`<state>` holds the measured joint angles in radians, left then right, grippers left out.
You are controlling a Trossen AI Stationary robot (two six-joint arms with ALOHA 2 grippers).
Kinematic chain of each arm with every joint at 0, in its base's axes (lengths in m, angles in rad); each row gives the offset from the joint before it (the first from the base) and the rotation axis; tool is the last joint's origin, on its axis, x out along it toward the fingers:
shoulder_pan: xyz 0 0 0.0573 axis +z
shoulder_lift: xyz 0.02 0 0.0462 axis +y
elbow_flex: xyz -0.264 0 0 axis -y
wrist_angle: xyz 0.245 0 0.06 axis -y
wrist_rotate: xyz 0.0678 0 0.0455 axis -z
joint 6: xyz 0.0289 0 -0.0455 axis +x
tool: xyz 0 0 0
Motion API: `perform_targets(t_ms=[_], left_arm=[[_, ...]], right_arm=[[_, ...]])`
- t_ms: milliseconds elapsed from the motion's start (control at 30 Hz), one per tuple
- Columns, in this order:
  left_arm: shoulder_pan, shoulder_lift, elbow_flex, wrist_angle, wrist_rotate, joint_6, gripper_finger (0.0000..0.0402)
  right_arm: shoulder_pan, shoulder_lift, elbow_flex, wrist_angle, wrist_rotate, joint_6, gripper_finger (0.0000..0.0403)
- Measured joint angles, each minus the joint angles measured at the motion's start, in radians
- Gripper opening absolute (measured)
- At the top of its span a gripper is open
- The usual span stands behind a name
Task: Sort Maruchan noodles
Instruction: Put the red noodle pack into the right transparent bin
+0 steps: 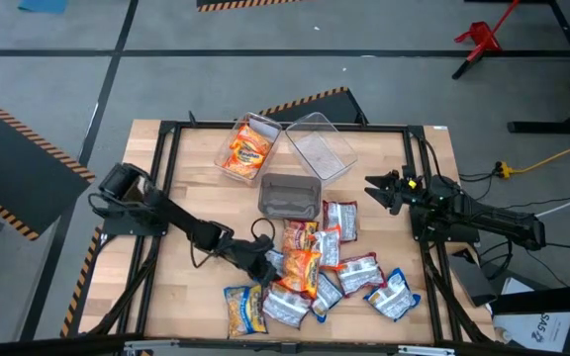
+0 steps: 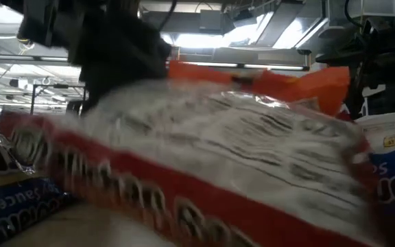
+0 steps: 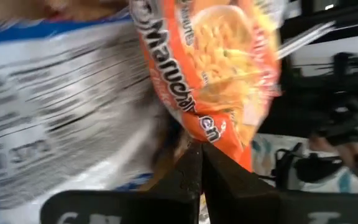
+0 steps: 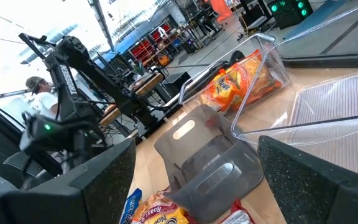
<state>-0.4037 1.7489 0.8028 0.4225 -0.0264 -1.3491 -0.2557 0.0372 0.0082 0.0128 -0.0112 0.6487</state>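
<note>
Several Maruchan noodle packets [image 1: 315, 272], orange, blue-and-white and red-and-white, lie heaped on the near middle of the wooden table. My left gripper [image 1: 270, 262] is at the heap's left side, shut on an orange packet [image 3: 216, 68]. In the low view a red-and-white packet [image 2: 204, 171] fills the foreground, with an orange packet [image 2: 307, 86] behind it. My right gripper [image 1: 384, 188] waits open at the table's right side, with nothing between its fingers [image 4: 316, 180]. My left gripper pinches the orange packet's edge [image 3: 219, 134] between its two fingers [image 3: 188, 171]. It comes from the table's left, slanting down. The packet stands out past the fingertips over a blue-and-white packet [image 3: 48, 106]. Whether it is clear of the heap cannot be told.
Three clear bins stand at the far middle. One [image 1: 245, 148] holds orange packets, one [image 1: 320, 143] shows nothing inside, and a greyish one [image 1: 290, 196] sits just beyond the heap. Bare wood lies at the table's left. A person [image 4: 36, 90] shows in the room beyond.
</note>
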Motion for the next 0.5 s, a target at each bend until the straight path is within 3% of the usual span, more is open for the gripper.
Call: perform_targets(t_ms=[200, 500], left_arm=[[0.0, -0.131, 0.0, -0.124, -0.063, 0.018, 0.0001], [0.076, -0.291, 0.0, -0.5, -0.148, 0.129, 0.0]], right_arm=[[0.0, 0.0, 0.0, 0.0, 0.0, 0.0, 0.0324], [0.0, 0.0, 0.0, 0.0, 0.001, 0.0, 0.0324]])
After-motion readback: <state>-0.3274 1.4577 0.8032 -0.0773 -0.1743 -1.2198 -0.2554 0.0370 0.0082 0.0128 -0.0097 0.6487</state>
